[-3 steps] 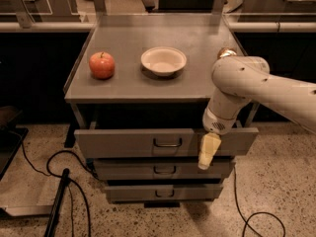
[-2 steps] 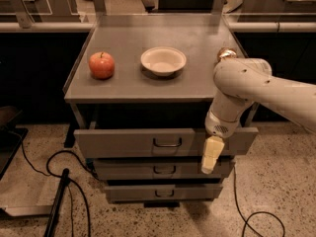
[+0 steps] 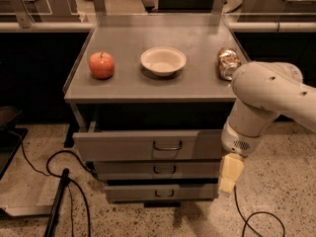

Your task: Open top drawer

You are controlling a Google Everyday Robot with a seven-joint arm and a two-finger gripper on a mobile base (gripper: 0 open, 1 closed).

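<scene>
The top drawer (image 3: 133, 145) is the widest grey drawer, right under the grey table top (image 3: 163, 85). Its flat front stands out forward of the table edge, with a dark gap above it. Its small dark loop handle (image 3: 167, 145) is at the centre. My gripper (image 3: 230, 174) hangs pale and pointing down from the white arm (image 3: 261, 95). It is at the right end of the drawer stack, below the top drawer's right corner and level with the mid drawer (image 3: 128, 169). It holds nothing that I can see.
A red apple (image 3: 101, 65), a white bowl (image 3: 163, 60) and a shiny can (image 3: 227, 62) lying on its side sit on the table top. The narrowest drawer (image 3: 133, 192) is at the bottom. Black cables (image 3: 74, 201) and a dark pole (image 3: 57, 204) lie on the speckled floor at left.
The gripper has moved right and down, from in front of the top drawer's right part to beside the stack's right edge. The arm's shift uncovers the can.
</scene>
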